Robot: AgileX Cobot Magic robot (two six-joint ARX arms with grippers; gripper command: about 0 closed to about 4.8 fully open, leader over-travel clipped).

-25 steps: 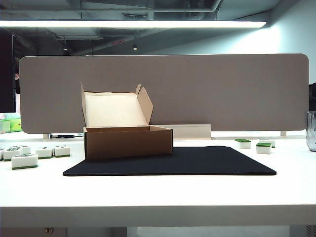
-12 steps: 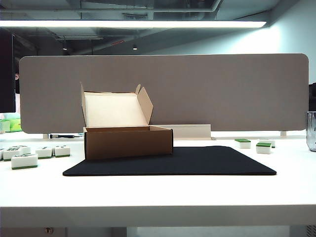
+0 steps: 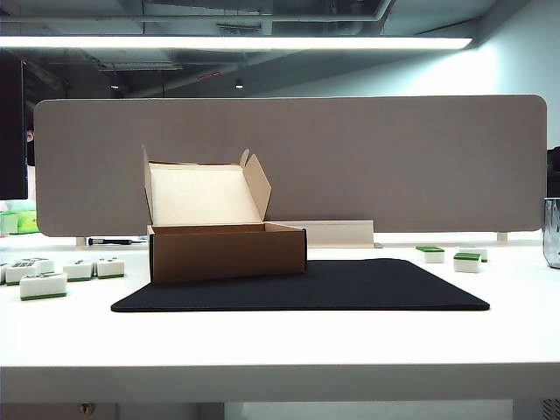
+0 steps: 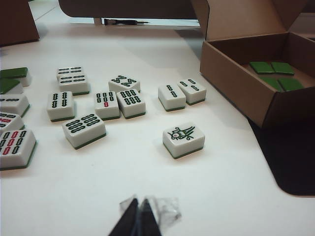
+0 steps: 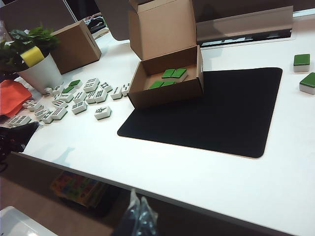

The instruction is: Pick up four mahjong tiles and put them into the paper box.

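I am viewing the paper box [image 5: 167, 81] standing open on the black mat [image 5: 216, 113], with the four mahjong tiles [image 5: 168, 78] lying green-side up inside it. My left gripper [image 4: 138, 216] is hovering, fingers together, in front of face-up tiles [image 4: 101, 105]; my right gripper [image 5: 139, 219] is hanging, fingers together, off the table's front edge.

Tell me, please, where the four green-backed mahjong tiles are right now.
In both wrist views the four mahjong tiles lie green side up, close together, inside the paper box, which sits on the black mat's left corner.
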